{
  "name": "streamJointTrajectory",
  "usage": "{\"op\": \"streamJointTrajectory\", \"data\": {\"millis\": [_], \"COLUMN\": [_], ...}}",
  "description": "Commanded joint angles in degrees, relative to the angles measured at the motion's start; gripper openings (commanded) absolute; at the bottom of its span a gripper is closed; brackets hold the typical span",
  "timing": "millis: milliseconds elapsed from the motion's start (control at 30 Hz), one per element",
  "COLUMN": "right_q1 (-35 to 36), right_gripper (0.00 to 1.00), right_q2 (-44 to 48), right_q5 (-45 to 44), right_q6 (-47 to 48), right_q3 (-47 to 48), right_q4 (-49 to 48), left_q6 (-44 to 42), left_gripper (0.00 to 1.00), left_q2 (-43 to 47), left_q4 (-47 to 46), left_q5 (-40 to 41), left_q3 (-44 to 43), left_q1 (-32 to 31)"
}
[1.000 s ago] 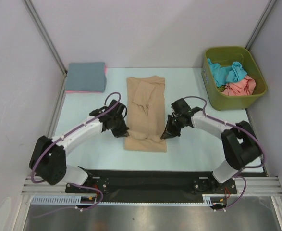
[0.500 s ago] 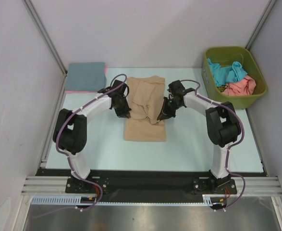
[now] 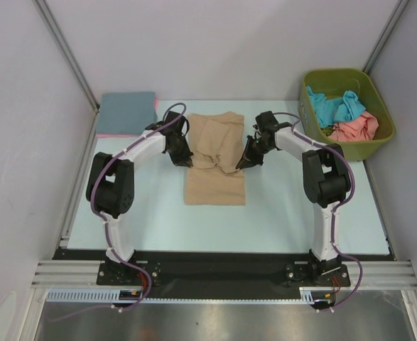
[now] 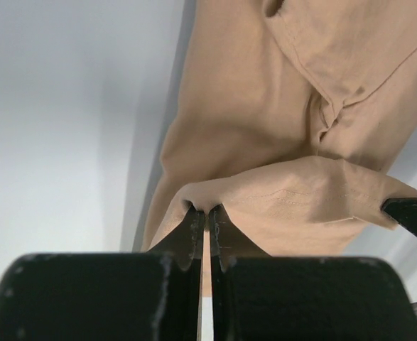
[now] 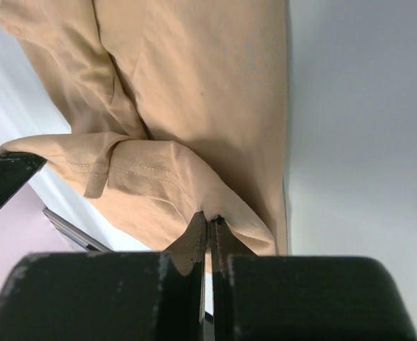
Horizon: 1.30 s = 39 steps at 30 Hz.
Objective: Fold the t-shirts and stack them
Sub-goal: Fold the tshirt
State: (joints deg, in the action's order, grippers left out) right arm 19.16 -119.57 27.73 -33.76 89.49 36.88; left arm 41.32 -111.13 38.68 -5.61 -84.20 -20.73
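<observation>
A tan t-shirt [image 3: 215, 158] lies lengthwise in the middle of the table, its near hem lifted and carried back over the rest. My left gripper [image 3: 187, 163] is shut on the hem's left corner [image 4: 202, 201]. My right gripper [image 3: 242, 164] is shut on the right corner [image 5: 209, 213]. In both wrist views the pinched tan cloth hangs as a raised fold between the two grippers above the flat part of the shirt [image 4: 251, 106] [image 5: 208, 85]. A folded slate-blue t-shirt [image 3: 127, 112] rests on a pink one [image 3: 123, 133] at the back left.
An olive-green bin [image 3: 346, 114] stands at the back right, holding crumpled teal [image 3: 334, 105] and salmon [image 3: 356, 128] t-shirts. Grey walls close in the sides and back. Both arms reach far over the table, elbows near the middle of each side.
Both grippers have carried the tan shirt's near hem away from me, from near the front of the shirt to over its middle, shortening the cloth on the table.
</observation>
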Motion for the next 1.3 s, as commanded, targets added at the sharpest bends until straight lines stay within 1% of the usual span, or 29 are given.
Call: {"op": "streamJointTrajectory", "data": {"millis": [0,200,400,800,1267], "right_q1": [-0.44,-1.14,-1.84,-3.42,-4.30], "right_gripper": [0.00,0.00,0.00,0.00,0.00], "right_q2": [-1.80,-2.69,-3.13,-5.58,-7.43], "right_q5": [2.16,1.89,1.10,2.33,2.95], "right_q6": [0.89,0.54,0.71,1.24,0.89], "right_q3": [3.93,5.78,6.57,7.45,10.35], "right_q4": [0.38,0.65,1.17,0.73,0.47], "left_q6": [-1.77,-2.56,-2.82,-2.56,-2.39], "left_gripper": [0.00,0.00,0.00,0.00,0.00], "left_q2": [-1.01,-3.74,-4.09,-6.82,-8.22], "left_q4": [-0.44,0.61,-0.18,0.61,0.61], "left_q5": [-0.90,-1.60,-1.51,-1.25,0.33], "left_q3": [-3.68,-6.85,-7.20,-10.01,-10.72], "left_q1": [1.48,1.66,1.83,2.19,2.45]}}
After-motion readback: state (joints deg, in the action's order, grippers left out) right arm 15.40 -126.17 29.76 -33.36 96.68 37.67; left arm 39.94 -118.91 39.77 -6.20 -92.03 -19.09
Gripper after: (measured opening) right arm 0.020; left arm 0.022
